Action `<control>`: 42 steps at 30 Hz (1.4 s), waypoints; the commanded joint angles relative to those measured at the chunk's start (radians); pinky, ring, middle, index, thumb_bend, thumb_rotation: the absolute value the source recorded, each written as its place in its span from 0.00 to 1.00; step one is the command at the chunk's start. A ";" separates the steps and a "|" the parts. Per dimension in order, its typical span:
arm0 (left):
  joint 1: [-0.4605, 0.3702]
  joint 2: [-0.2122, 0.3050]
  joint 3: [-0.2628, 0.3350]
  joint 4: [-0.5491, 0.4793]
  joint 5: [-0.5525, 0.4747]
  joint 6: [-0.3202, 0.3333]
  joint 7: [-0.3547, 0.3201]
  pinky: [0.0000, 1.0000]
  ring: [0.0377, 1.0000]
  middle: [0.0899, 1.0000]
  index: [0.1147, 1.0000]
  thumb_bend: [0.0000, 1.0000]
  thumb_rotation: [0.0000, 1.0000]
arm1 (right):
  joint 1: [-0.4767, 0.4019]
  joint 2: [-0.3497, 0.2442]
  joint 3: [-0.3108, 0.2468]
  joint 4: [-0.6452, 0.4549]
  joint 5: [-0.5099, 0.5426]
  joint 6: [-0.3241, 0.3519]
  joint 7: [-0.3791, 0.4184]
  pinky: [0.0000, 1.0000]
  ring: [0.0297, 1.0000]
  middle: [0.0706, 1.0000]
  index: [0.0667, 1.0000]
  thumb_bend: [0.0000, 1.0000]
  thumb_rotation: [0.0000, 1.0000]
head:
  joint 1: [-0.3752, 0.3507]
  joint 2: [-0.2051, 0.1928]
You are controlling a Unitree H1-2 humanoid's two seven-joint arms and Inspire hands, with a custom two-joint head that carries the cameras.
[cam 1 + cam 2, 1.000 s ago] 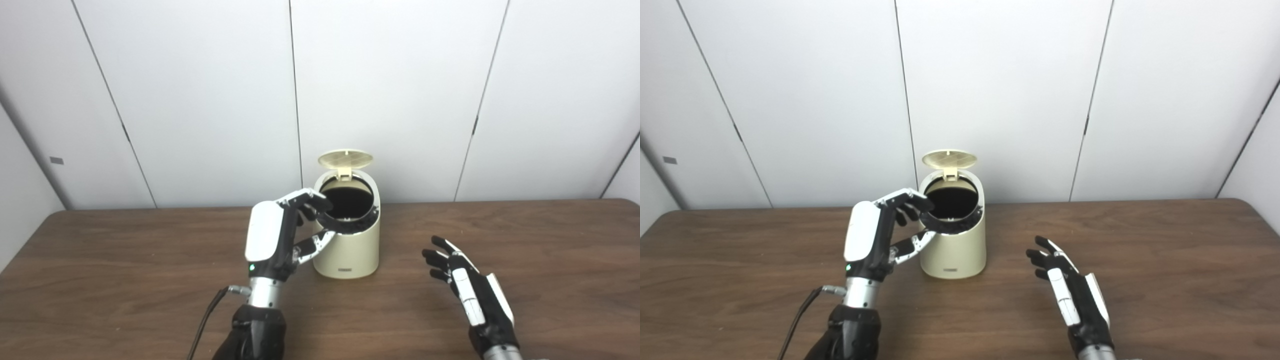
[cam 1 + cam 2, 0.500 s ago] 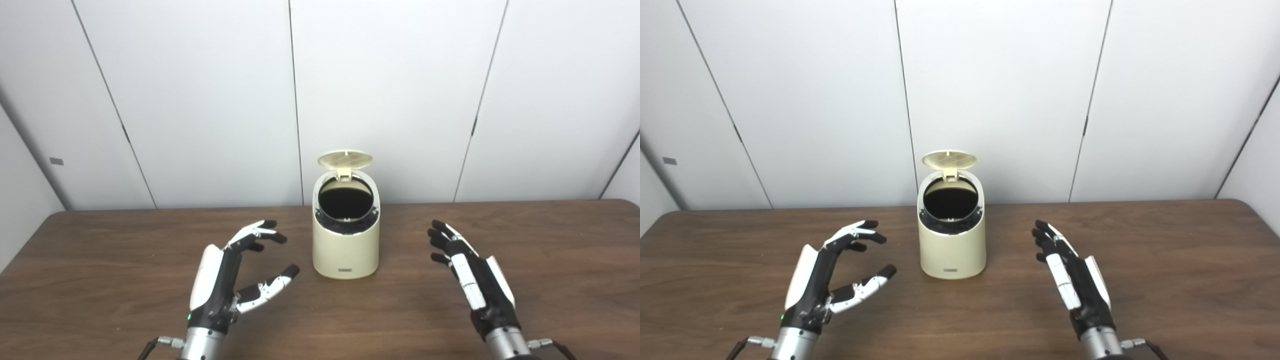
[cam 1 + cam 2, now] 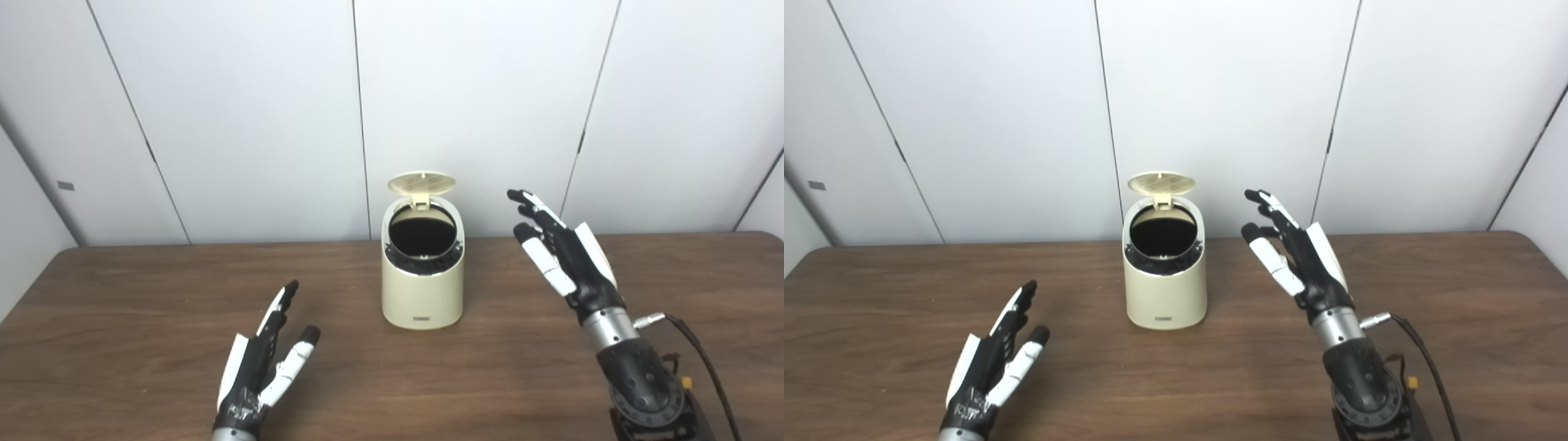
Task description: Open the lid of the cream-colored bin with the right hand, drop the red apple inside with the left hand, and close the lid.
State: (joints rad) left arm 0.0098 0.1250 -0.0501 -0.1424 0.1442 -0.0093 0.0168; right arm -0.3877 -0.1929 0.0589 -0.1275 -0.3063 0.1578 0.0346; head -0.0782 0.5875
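Note:
The cream-colored bin (image 3: 422, 288) stands on the brown table, centre, with its round lid (image 3: 422, 182) flipped up at the back and its dark mouth (image 3: 422, 236) exposed. No red apple shows anywhere; the bin's inside is too dark to read. My left hand (image 3: 263, 367) hovers over the front left of the table, open, fingers stretched and holding nothing. My right hand (image 3: 560, 248) is raised to the right of the bin at about lid height, open, fingers spread and pointing up-left, apart from the lid.
The wooden table (image 3: 122, 318) spans the whole width, ending at white wall panels (image 3: 245, 110) just behind the bin. A dark cable (image 3: 704, 361) trails from my right wrist toward the front right.
My left hand pulled back from the bin's mouth, down to the front left, and flattened out. My right hand rose to lid height beside the bin. The camera tilted slightly.

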 commanded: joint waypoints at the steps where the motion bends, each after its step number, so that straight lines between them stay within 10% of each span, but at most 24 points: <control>1: 0.008 -0.004 0.012 0.002 -0.011 -0.020 0.003 1.00 1.00 1.00 1.00 0.69 0.79 | -0.083 -0.012 0.010 -0.017 -0.034 0.001 0.002 0.86 0.92 0.93 0.88 0.57 1.00 | -0.004 0.002; 12: 0.087 -0.017 0.004 0.058 0.045 -0.075 0.019 1.00 1.00 0.98 1.00 0.63 0.86 | -0.278 -0.079 0.029 0.069 -0.043 0.028 0.081 0.67 0.81 0.89 0.83 0.55 1.00 | -0.023 0.016; 21: 0.082 -0.099 0.005 0.104 0.006 -0.113 0.034 0.98 0.98 0.97 0.99 0.66 1.00 | -0.353 -0.149 0.109 0.105 -0.140 0.085 0.162 0.77 0.91 0.92 0.83 0.52 1.00 | -0.007 0.023; 42: 0.082 -0.150 0.011 0.121 -0.004 -0.103 0.020 1.00 1.00 0.99 0.98 0.66 1.00 | -0.358 -0.141 0.261 0.146 -0.267 -0.017 0.199 0.94 1.00 0.95 0.81 0.50 1.00 | -0.001 0.016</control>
State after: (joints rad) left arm 0.0501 -0.0065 -0.0239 -0.0673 0.1444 -0.1228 0.0329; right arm -0.7088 -0.3304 0.3238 0.0445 -0.5584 0.1779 0.2436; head -0.0783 0.6028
